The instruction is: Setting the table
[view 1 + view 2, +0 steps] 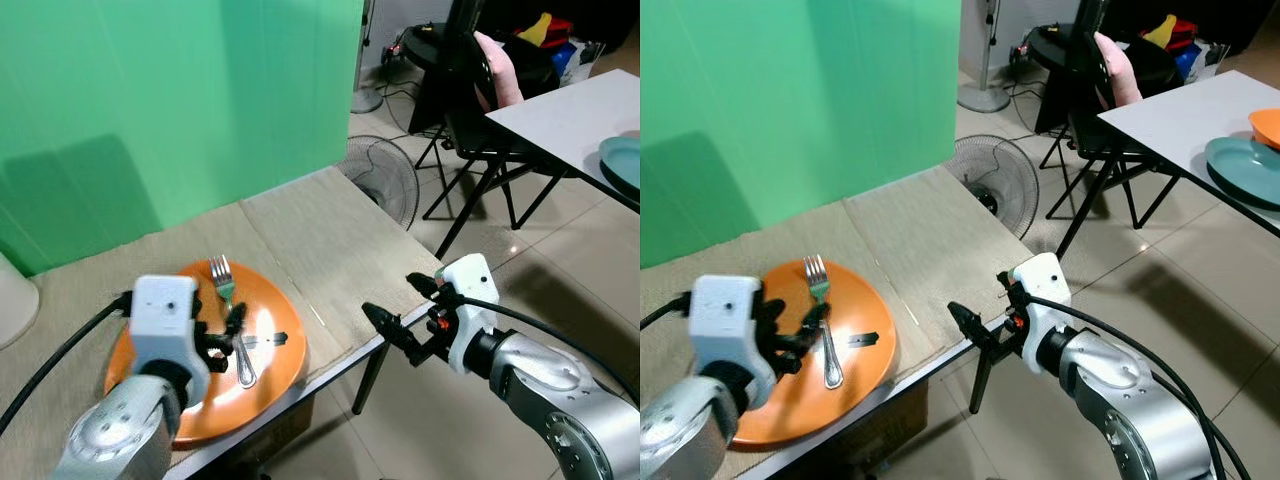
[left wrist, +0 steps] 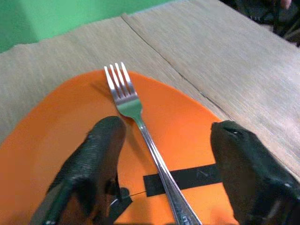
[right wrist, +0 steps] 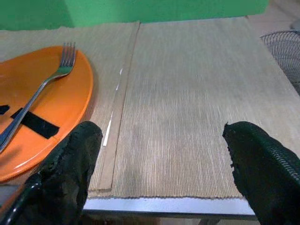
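A: We log one orange plate on the bench, at its front edge, resting on a woven beige mat. A strip of black tape crosses the plate's face.

B: We count one silver fork lying on that plate, tines pointing toward the green backdrop, handle toward the front edge. Four tines, shiny.

A: Left gripper: we see its fingers spread wide, one each side of the fork's handle, just above the plate. We cannot tell whether they touch the fork; nothing is gripped.

B: Right gripper: fingers also wide apart, holding nothing. We place it off the front edge of the bench near the right front corner, facing the bare mat beside the plate.

A: Beyond our bench we note one floor fan, one folding chair, and a white table carrying one teal plate.
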`<state>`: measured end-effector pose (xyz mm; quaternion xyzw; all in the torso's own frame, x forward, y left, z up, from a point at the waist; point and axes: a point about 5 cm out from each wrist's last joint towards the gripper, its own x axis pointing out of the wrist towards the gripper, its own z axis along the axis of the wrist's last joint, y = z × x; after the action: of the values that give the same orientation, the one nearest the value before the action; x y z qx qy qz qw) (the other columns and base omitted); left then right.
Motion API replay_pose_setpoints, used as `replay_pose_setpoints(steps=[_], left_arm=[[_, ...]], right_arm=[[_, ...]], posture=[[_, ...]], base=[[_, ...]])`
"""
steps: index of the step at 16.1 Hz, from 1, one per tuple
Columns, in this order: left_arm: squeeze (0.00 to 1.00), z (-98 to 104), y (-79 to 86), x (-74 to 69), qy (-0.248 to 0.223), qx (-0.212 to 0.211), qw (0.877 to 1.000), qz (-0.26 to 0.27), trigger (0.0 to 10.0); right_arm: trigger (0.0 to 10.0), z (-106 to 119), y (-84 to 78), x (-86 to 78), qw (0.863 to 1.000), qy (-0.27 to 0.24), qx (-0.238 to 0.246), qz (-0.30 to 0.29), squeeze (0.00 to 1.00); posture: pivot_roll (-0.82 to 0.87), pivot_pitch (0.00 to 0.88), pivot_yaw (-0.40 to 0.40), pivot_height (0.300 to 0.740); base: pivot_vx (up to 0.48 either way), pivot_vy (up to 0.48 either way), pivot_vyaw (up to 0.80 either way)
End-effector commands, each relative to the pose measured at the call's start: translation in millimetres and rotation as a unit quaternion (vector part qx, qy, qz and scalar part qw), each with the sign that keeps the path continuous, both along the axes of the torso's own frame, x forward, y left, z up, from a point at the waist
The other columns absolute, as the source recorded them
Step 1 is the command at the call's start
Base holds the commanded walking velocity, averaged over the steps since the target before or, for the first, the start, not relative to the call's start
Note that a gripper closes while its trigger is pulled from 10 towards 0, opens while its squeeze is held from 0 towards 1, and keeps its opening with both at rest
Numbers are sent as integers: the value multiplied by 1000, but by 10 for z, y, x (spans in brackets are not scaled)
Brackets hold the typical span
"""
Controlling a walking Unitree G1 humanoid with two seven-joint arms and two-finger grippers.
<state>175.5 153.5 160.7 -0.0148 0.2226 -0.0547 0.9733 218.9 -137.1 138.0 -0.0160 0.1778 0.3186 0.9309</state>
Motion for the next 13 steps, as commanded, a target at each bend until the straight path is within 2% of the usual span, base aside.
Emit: replay_pose_setpoints(steps=[1, 4, 7, 8, 13], left_arm=[[1000, -52, -23, 1, 26, 0, 1000, -9, 10000], [1000, -193, -2, 14, 75, 24, 997, -13, 10000], [980, -320, 129, 89, 99, 52, 993, 33, 10000], [0, -343, 158, 131, 102, 49, 993, 36, 10000], [0, -315, 127, 377, 73, 9, 997, 8, 10000]], right_arm=[[10000, 39, -7, 8, 1000, -8, -9, 5, 0], [10000, 8, 11, 44, 1000, -5, -18, 6, 0], [10000, 16, 43, 35, 1000, -2, -13, 11, 0], [10000, 3, 60, 0, 999, 2, -19, 27, 0], [10000, 9, 32, -6, 1000, -1, -22, 17, 0]], posture=[[-13, 24, -11, 740], [-23, 15, 3, 740], [-24, 10, 13, 740], [-34, 2, 23, 740], [-65, 1, 47, 740]], base=[[0, 0, 0], [0, 0, 0], [0, 0, 0], [0, 0, 0], [0, 0, 0]])
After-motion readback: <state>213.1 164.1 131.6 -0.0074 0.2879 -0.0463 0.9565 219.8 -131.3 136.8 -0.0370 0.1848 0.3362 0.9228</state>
